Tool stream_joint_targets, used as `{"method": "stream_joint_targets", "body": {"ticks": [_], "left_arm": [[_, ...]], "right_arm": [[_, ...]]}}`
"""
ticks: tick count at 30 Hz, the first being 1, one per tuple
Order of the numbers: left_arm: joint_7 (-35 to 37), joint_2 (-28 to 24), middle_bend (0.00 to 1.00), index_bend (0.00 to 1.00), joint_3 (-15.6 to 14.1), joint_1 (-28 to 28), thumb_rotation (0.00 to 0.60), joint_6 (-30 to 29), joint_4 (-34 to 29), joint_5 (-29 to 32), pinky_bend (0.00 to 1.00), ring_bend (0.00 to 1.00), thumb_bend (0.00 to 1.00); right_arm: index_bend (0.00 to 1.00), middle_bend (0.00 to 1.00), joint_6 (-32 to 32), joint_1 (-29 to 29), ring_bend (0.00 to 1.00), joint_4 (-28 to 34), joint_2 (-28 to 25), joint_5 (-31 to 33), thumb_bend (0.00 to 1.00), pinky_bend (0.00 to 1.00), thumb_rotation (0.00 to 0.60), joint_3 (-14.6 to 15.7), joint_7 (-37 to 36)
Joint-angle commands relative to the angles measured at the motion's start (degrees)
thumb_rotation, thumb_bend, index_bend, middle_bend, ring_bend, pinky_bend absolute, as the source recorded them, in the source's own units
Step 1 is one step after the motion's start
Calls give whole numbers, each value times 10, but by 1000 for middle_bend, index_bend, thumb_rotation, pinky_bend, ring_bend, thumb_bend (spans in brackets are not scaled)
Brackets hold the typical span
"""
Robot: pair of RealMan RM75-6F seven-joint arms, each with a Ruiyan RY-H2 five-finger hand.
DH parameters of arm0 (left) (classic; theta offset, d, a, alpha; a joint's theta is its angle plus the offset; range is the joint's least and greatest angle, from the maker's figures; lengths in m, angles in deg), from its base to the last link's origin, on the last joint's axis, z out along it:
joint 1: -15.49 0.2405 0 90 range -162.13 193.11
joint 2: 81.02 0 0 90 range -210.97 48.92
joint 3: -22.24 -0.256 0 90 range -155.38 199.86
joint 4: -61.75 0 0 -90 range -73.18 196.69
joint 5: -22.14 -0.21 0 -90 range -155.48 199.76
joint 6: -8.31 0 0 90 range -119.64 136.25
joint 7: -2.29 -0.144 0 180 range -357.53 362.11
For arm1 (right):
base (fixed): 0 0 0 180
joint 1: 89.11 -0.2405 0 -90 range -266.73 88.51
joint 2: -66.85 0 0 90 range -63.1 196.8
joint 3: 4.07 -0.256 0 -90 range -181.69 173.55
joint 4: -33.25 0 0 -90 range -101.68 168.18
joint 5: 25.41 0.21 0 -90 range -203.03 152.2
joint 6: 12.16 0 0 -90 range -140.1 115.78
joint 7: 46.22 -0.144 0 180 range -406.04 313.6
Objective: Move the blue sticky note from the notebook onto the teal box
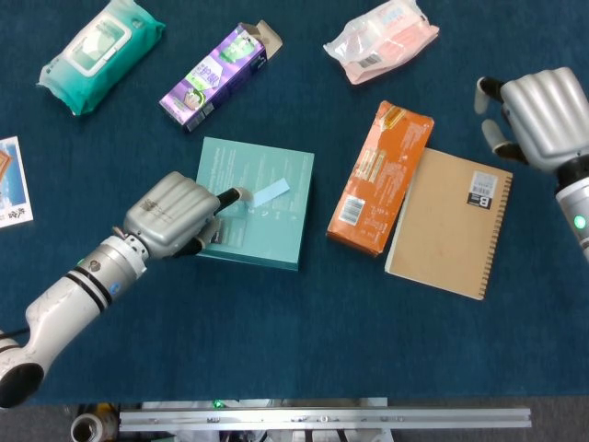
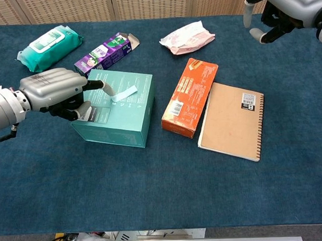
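Right hand cut by chest view's top edge; card cropped left

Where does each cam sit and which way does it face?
Head view: high above, looking almost straight down on the table; shows left hand and right hand.
Chest view: lower, at the near edge, looking forward across the table to a slatted wall.
Shared: both hands, teal box, blue sticky note, notebook.

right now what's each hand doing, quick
Left hand: one finger presses the blue sticky note on the teal box; grip unclear.
Right hand: open, empty.
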Motion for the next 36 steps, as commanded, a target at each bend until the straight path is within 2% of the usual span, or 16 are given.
{"method": "stream_joint_targets", "body": {"ticks": [1, 36], "left_arm": [[1, 0, 1000, 200, -2, 1, 600, 0, 1, 1, 988, 1000, 710], [4, 3, 1000, 204, -21, 10, 600, -14, 3, -7, 988, 1000, 710]], "right_arm": [[498, 1000, -1, 1, 1000, 0, 1, -1, 372, 1000, 600, -1, 0], [499, 1000, -2, 17, 1000, 11, -7, -8, 372, 1000, 600, -14, 4]]}}
